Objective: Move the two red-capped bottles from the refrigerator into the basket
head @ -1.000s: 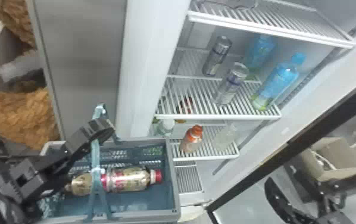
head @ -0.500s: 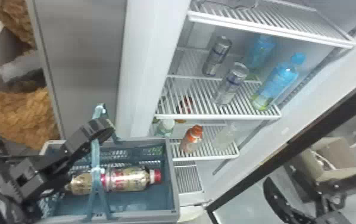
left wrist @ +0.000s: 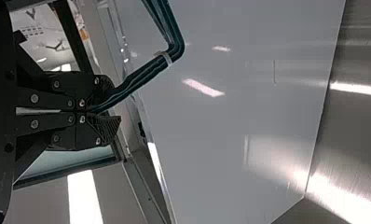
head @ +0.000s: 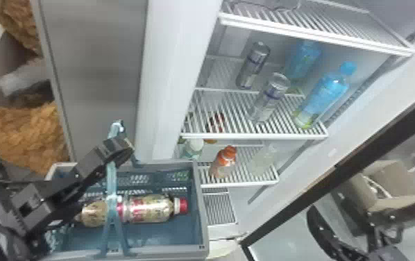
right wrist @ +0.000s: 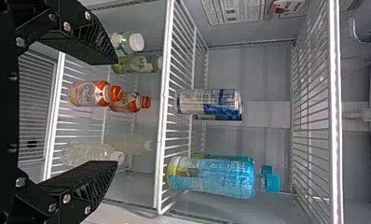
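Orange-red caps (right wrist: 114, 93) top two upright bottles (right wrist: 88, 94) ahead of your right tool (right wrist: 116, 112), spread wide, empty; your left tool (left wrist: 114, 104) pinches the handle (left wrist: 141, 77) of the basket (head: 201, 211).

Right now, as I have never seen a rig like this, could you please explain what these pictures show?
This is a robot with two black arms. One picture looks down from its head; the other two come from cameras on its wrists, so upright things lie sideways there. The left gripper is closed on the handle of a grey basket. In that basket lies a red-capped bottle, with what looks like a second one end to end with it. Beside it is the open refrigerator: silver cans and blue bottles stand on one wire shelf, and orange-capped bottles on the one below. The right gripper is open before the shelves, holding nothing.
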